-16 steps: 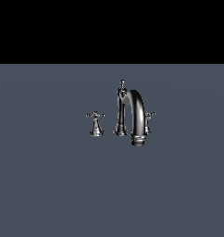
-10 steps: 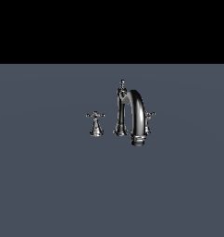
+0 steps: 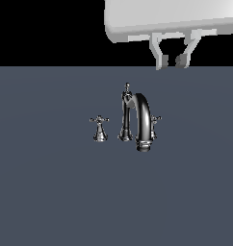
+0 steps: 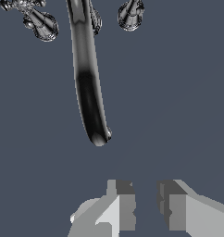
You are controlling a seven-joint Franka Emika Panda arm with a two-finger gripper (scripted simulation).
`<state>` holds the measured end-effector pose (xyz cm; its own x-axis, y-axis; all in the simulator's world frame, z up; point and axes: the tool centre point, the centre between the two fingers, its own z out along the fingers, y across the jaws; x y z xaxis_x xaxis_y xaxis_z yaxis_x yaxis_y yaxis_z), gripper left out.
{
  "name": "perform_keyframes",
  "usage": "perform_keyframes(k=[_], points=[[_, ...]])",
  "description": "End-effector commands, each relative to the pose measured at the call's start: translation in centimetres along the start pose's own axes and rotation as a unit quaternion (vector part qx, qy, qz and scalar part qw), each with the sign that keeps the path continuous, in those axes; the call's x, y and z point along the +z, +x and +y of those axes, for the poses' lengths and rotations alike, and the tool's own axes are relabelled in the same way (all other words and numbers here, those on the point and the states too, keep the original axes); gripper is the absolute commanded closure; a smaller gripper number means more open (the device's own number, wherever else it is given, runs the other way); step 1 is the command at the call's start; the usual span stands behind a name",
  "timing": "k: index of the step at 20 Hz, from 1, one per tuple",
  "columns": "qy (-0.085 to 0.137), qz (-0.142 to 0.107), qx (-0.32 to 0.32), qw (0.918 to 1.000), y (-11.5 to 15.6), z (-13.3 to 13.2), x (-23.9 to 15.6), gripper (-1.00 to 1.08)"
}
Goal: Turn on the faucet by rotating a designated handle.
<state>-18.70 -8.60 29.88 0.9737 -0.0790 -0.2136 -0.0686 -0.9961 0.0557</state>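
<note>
The chrome faucet (image 3: 137,120) stands on the grey surface: a thick arched spout (image 3: 143,117), a tall slim finial-topped column (image 3: 126,113), and two small cross handles, one on the exterior view's left (image 3: 99,126) and one on the right (image 3: 155,121) partly behind the spout. My gripper (image 3: 172,61) hangs high above and in front of the faucet, fingers apart and empty. In the wrist view the spout (image 4: 88,78) runs lengthwise, with the handles (image 4: 37,18) (image 4: 130,14) at the frame's edge, and the gripper (image 4: 145,206) is open, clear of them.
The white body of the arm's hand (image 3: 171,19) fills the exterior view's upper right. The flat dark grey surface (image 3: 51,192) spreads all round the faucet.
The arm's hand and gripper have come into the exterior view at the upper right; earlier frames showed only the faucet. The faucet has not moved.
</note>
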Motion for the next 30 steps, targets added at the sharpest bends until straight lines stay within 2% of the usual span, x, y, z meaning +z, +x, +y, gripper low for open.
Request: perform_keyframes(k=[1, 2, 3, 4, 5, 6, 7, 9, 10, 11, 12, 13, 14, 15, 16, 17, 18, 19, 20, 21, 22, 23, 24, 25, 26, 27, 28, 29, 30], points=[[-0.029, 0.027, -0.006, 0.9992, 3.5, 1.7, -0.3, 0.83], [-0.038, 0.03, -0.036, 0.9982, 5.0, 0.0, 0.6, 0.75], [-0.03, 0.033, -0.045, 0.998, 6.1, 0.2, 1.2, 0.67], [-0.039, 0.044, -0.08, 0.995, 7.8, -1.0, 1.3, 0.65], [-0.035, 0.044, -0.061, 0.9966, 8.5, 1.4, 2.6, 0.57], [-0.009, 0.049, -0.049, 0.9975, 9.5, -0.8, 3.8, 0.75], [-0.011, 0.06, -0.067, 0.9958, 11.2, -0.9, 3.7, 0.75], [0.001, 0.073, 0.024, 0.9971, 12.8, 5.0, 5.4, 0.63], [0.024, 0.058, 0.05, 0.9968, 12.1, 5.9, 8.5, 0.66], [0.025, 0.067, 0.046, 0.9964, 13.8, 3.1, 9.0, 0.39], [0.033, 0.091, 0.06, 0.9935, 16.2, 3.4, 8.2, 0.32], [0.042, 0.099, 0.081, 0.991, 17.5, 3.0, 9.0, 0.72], [0.047, 0.114, 0.127, 0.9842, 20.2, 5.4, 9.0, 0.72], [0.049, 0.123, 0.154, 0.9793, 18.8, 8.1, 8.4, 0.72], [0.054, 0.098, 0.162, 0.9803, 18.2, 6.0, 11.8, 0.55], [0.063, 0.094, 0.199, 0.9735, 17.9, 7.6, 14.1, 0.1], [0.065, 0.105, 0.217, 0.9683, 19.7, 8.7, 13.3, -0.22], [0.074, 0.09, 0.218, 0.9689, 19.7, 5.5, 16.1, 0.07], [0.088, 0.13, 0.197, 0.9679, 24.2, 0.1, 13.7, 0.09], [0.048, 0.117, 0.217, 0.968, 23.0, 5.8, 16.8, -0.22], [0.041, 0.15, 0.215, 0.9643, 25.5, 6.7, 15.6, -0.46], [0.039, 0.163, 0.261, 0.9508, 26.8, 8.3, 15.7, -0.01], [0.039, 0.166, 0.271, 0.9474, 26.2, 9.5, 15.5, -0.01], [0.037, 0.17, 0.223, 0.9593, 27.2, 13.4, 15.7, 0.61], [0.035, 0.173, 0.174, 0.9688, 26.8, 10.3, 15.6, 0.61], [0.034, 0.174, 0.223, 0.9586, 28.6, 8.6, 15.6, 0.76], [0.034, 0.174, 0.271, 0.946, 25.6, 14.1, 16.1, 0.76], [0.045, 0.182, 0.316, 0.9298, 25.9, 15.7, 16.0, 0.55], [0.048, 0.184, 0.329, 0.925, 25.0, 17.2, 15.9, 0.55]])
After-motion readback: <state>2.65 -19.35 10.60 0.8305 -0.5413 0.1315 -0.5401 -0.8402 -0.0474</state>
